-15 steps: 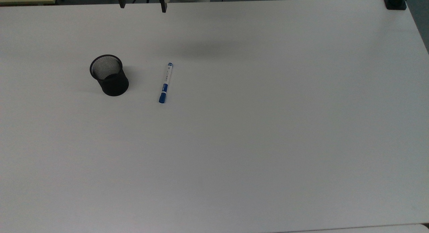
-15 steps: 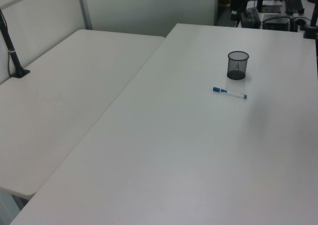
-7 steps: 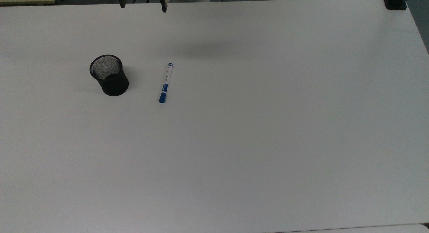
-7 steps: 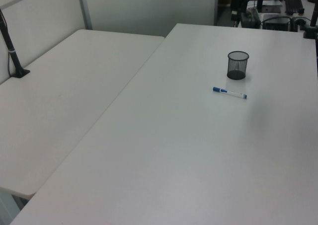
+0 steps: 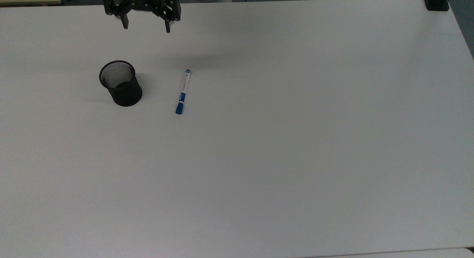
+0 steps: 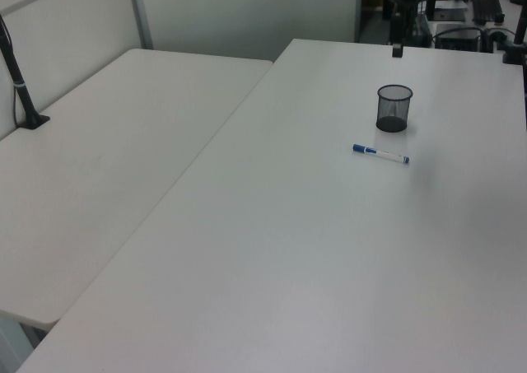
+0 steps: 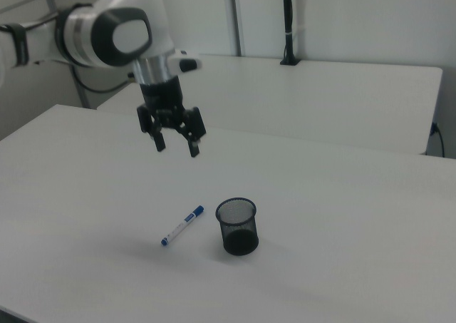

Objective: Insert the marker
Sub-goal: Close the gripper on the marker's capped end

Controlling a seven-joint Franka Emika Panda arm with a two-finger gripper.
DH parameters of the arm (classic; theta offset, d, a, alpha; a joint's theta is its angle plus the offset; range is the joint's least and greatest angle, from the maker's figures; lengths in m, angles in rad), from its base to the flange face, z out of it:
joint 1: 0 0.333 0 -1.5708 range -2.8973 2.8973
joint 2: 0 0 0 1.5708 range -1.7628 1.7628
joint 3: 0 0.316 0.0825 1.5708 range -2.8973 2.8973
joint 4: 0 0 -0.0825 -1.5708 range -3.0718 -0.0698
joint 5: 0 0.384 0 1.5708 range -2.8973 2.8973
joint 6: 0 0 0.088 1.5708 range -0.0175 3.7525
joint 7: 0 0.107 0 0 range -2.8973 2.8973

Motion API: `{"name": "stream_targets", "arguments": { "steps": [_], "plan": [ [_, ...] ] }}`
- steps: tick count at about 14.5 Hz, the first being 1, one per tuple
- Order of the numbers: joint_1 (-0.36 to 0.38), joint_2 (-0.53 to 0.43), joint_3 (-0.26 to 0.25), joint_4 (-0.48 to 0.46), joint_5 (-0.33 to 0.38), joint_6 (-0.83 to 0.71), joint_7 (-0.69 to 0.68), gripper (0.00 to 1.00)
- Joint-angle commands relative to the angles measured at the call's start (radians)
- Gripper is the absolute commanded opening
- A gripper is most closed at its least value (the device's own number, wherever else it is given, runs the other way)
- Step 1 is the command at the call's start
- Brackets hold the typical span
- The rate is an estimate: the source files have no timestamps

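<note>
The marker (image 5: 183,91), white-barrelled with a blue cap, lies flat on the white table (image 5: 281,146), also seen as marker (image 6: 380,154) and marker (image 7: 182,225). A black mesh cup (image 5: 120,83) stands upright just to the top view's left of it; the cup (image 7: 236,226) is empty. My gripper (image 5: 147,27) hangs open in the air above the table's far edge, beyond both cup and marker, with nothing between its fingers. In the right view the gripper (image 7: 177,147) is well above the marker.
A second white table (image 6: 99,167) adjoins on the left view's left, with a black pole (image 6: 20,93) clamped at its edge. A black clamp (image 5: 437,2) sits at the top view's upper right corner. The white arm (image 7: 107,31) reaches in from the right view's upper left.
My gripper has come down and forward into the top view, from just its fingertips at the top edge to its whole black hand showing. Marker and cup have not moved.
</note>
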Motion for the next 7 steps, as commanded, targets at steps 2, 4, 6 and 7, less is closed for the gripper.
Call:
{"name": "stream_targets", "arguments": {
  "steps": [2, 4, 6, 7],
  "plan": [
    [0.004, 0.034, 0.0, -0.185, -0.035, 0.298, 0.165, 1.0],
    [0.012, 0.066, 0.002, -0.245, -0.038, 0.432, 0.21, 1.0],
    [0.017, 0.126, 0.002, -0.259, -0.039, 0.508, 0.236, 1.0],
    [0.017, 0.149, 0.002, -0.261, -0.039, 0.526, 0.241, 1.0]
  ]
}}
